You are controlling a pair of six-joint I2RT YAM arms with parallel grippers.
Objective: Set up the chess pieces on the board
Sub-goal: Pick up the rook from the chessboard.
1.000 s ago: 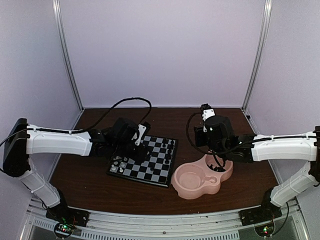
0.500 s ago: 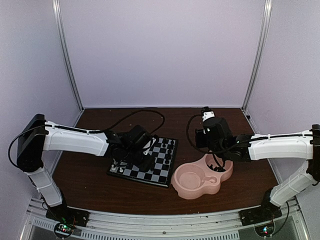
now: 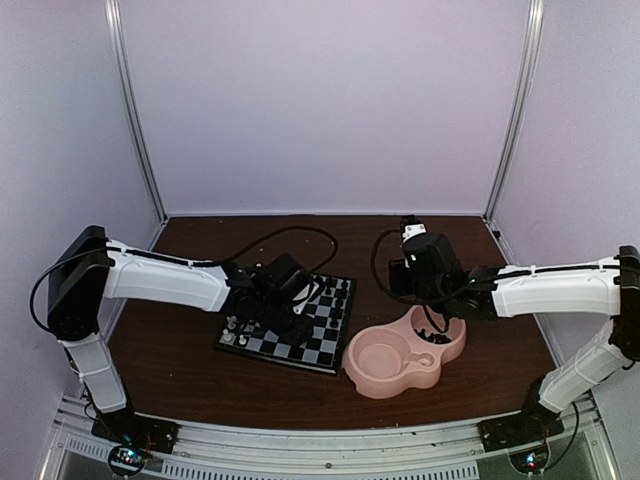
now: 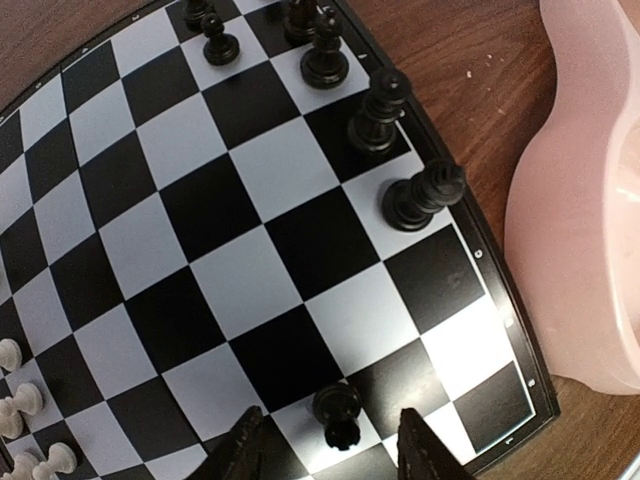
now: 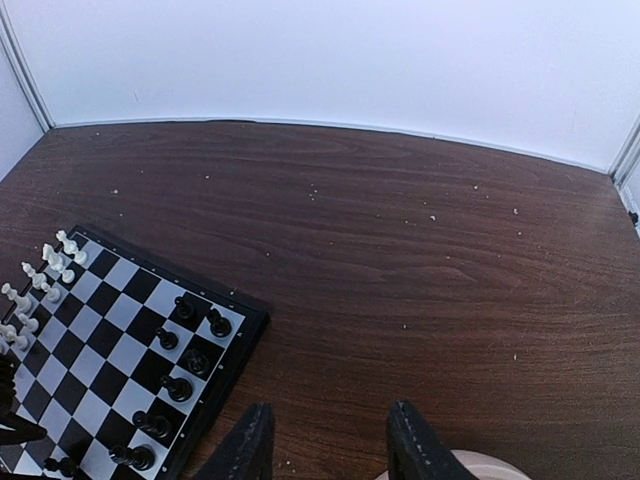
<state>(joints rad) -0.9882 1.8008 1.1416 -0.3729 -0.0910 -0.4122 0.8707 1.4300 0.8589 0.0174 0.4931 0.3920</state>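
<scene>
Left fingers point(image 4: 238, 455) apart, straddling a black piece point(image 4: 337, 412) that stands near the board point(image 4: 230, 270) corner beside the pink dish point(image 4: 590, 220). Right fingers point(image 5: 252, 448) apart, empty, over that dish beside the board.

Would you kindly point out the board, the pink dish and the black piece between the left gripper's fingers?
board point(image 4: 240, 300), left wrist view, a square mid-board.
pink dish point(image 3: 390, 388), top external view, its near wall.
black piece point(image 4: 338, 408), left wrist view, its rounded top.
</scene>
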